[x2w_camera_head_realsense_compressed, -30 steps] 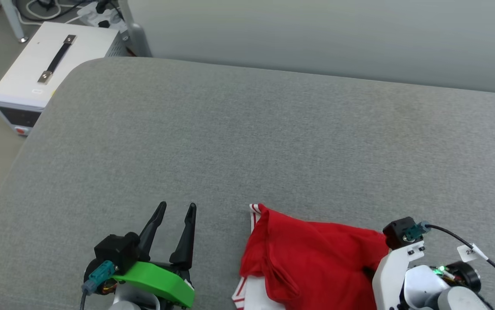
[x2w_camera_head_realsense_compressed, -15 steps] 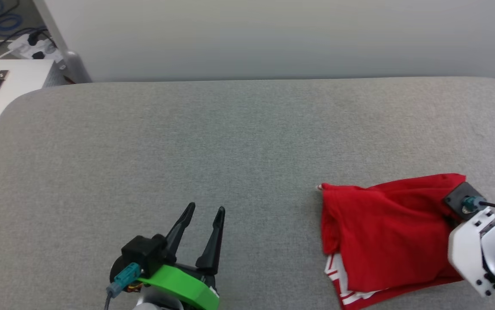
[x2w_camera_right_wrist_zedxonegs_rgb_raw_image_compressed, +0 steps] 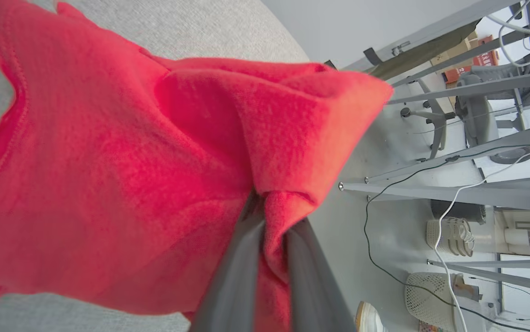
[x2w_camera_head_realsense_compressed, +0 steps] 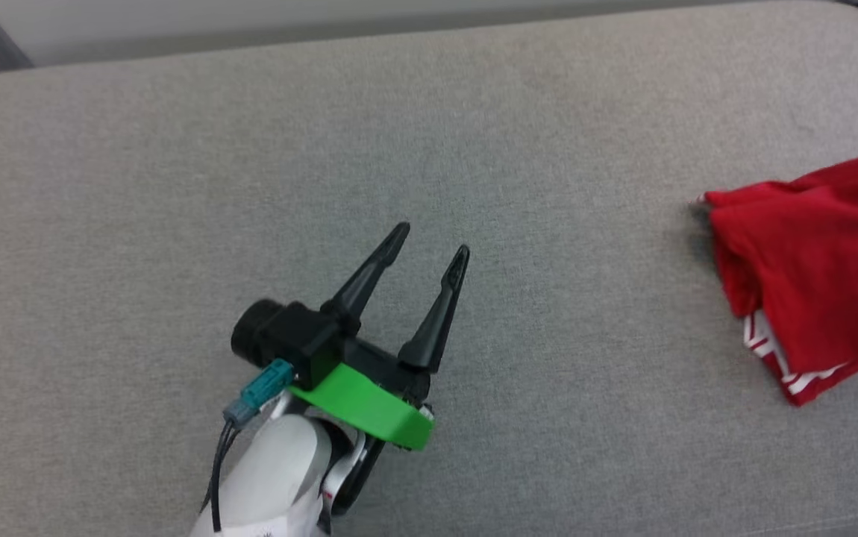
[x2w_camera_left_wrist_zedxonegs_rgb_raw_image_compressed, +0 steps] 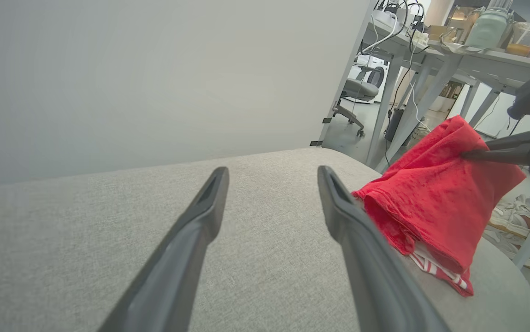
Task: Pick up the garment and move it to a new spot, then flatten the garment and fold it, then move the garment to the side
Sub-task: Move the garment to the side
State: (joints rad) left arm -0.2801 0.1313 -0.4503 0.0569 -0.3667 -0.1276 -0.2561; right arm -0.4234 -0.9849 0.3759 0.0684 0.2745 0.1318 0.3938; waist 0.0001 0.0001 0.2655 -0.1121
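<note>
The garment [x2w_camera_head_realsense_compressed: 809,268], a folded red bundle, hangs part-lifted at the bench's [x2w_camera_head_realsense_compressed: 250,149] right end, its striped lower edge resting on the padding. The right hand [x2w_camera_right_wrist_zedxonegs_rgb_raw_image_compressed: 269,207] is clenched on a fold of it. A second ago it lay just beside the left hand [x2w_camera_head_realsense_compressed: 433,240], which is spread and empty; now they're well apart. The move to the side looks underway.

A lab-like workroom (plain grey wall [x2w_camera_left_wrist_zedxonegs_rgb_raw_image_compressed: 154,69]): metal-legged tables [x2w_camera_left_wrist_zedxonegs_rgb_raw_image_compressed: 500,62] loaded with cables [x2w_camera_left_wrist_zedxonegs_rgb_raw_image_compressed: 403,11] and jars [x2w_camera_left_wrist_zedxonegs_rgb_raw_image_compressed: 488,27], a swivel chair [x2w_camera_left_wrist_zedxonegs_rgb_raw_image_compressed: 356,90], baskets [x2w_camera_right_wrist_zedxonegs_rgb_raw_image_compressed: 426,295] on the floor, and a grey padded bench [x2w_camera_head_realsense_compressed: 474,149].
</note>
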